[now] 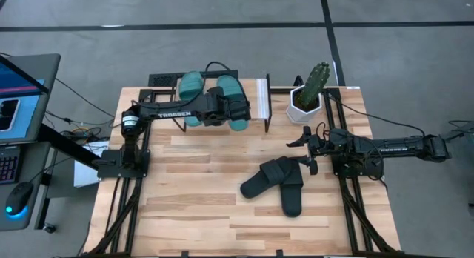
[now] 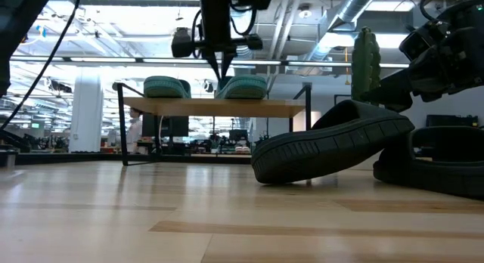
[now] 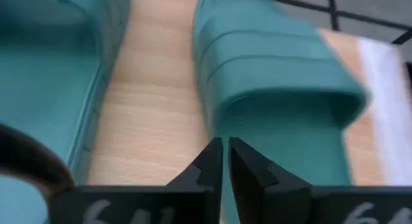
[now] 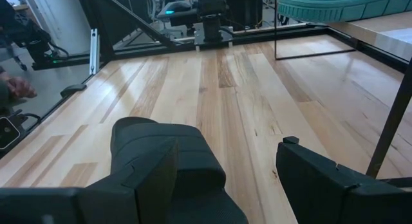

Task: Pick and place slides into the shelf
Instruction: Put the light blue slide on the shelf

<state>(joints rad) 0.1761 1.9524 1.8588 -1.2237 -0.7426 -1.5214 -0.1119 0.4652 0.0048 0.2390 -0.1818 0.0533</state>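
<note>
Both teal slides (image 1: 211, 99) rest on the shelf (image 1: 261, 99); our left pincer (image 3: 225, 161) hangs shut and empty above them. Our right pincer (image 1: 306, 149), open, hangs above the counter (image 1: 192, 206) by the black slides, not straddling a strap.

Dark jointed arms, white TROSSEN lettering, black angular fingers (image 3: 209, 166)

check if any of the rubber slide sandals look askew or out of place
Yes: one black rubber slide sandal lies tilted, propped on the other black rubber slide sandal on the wooden tabletop, its far end raised in the low view.
</note>
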